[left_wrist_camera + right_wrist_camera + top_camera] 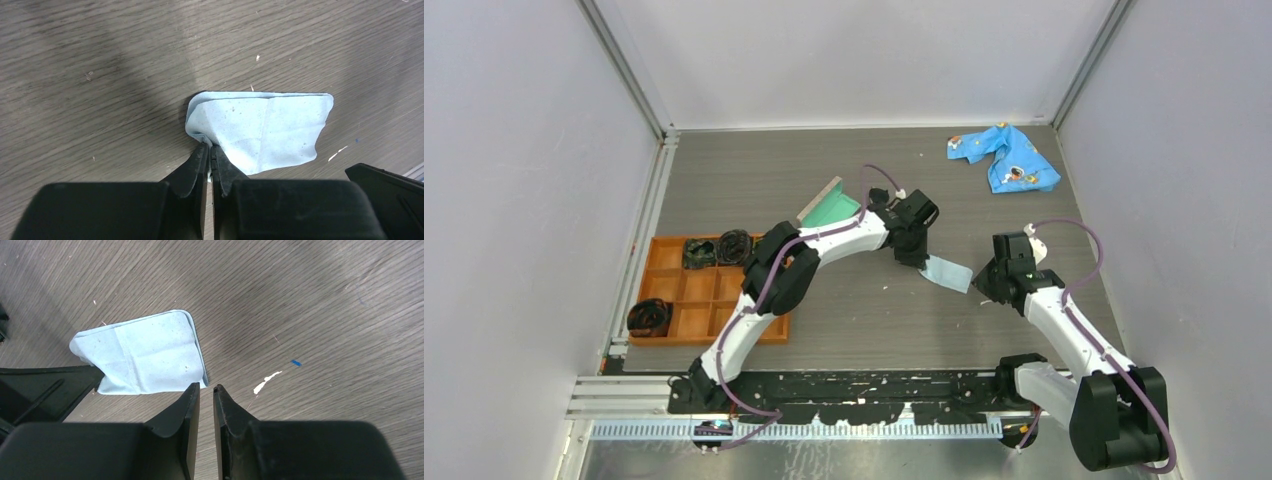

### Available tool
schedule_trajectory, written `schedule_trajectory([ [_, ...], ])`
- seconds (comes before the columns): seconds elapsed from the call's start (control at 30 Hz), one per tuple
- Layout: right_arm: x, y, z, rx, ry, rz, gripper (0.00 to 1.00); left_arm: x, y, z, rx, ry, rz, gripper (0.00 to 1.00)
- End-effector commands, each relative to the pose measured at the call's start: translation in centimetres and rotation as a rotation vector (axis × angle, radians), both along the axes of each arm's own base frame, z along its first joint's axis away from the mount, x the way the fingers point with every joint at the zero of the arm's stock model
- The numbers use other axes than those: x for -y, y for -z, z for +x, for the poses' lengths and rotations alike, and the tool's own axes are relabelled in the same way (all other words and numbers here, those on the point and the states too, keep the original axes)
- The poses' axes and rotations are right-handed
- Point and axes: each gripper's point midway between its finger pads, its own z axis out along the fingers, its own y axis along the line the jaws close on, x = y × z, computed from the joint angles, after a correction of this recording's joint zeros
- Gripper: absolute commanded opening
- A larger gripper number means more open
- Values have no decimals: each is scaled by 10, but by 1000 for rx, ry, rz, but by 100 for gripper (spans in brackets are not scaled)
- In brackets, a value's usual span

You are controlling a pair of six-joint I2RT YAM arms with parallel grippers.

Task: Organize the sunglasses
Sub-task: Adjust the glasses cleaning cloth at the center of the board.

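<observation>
The sunglasses do not show in any view. My left gripper (918, 262) is shut on the corner of a small light-blue cloth (948, 272) that lies on the grey table. In the left wrist view the closed tips (210, 146) pinch the bunched corner of the cloth (260, 127). My right gripper (984, 285) is just right of the cloth. In the right wrist view it (206, 386) stands with a narrow gap and nothing between the jaws, at the near corner of the cloth (142, 357).
A grey-tan case with teal lining (832, 207) lies open behind the left arm. An orange compartment tray (694, 290) at the left holds dark coiled bundles (719, 247). A blue patterned cloth (1006, 157) lies at the back right. White walls enclose the table.
</observation>
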Motion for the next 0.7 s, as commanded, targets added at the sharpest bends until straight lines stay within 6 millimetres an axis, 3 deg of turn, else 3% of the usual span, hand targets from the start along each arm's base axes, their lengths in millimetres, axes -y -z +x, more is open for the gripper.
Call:
schedule_trajectory([
  [0.0, 2, -13, 10, 49, 7, -5, 23, -11, 16, -13, -45, 5, 62, 4],
  [0.2, 2, -15, 11, 56, 5, -4, 23, -25, 10, -12, -19, -23, 99, 0],
  [0.33, 1, -14, 8, 46, -11, -10, 22, -46, 8, -14, 10, -65, 155, 1],
  [0.53, 1, -12, 7, 38, -36, -19, 23, -60, 7, -27, -5, -76, 159, 1],
  [0.6, -1, -12, 8, 38, -40, -10, 23, -58, 8, -29, -13, -63, 160, 4],
  [0.67, -3, -13, 11, 40, -40, -2, 23, -56, 5, -29, -12, -47, 171, 14],
])
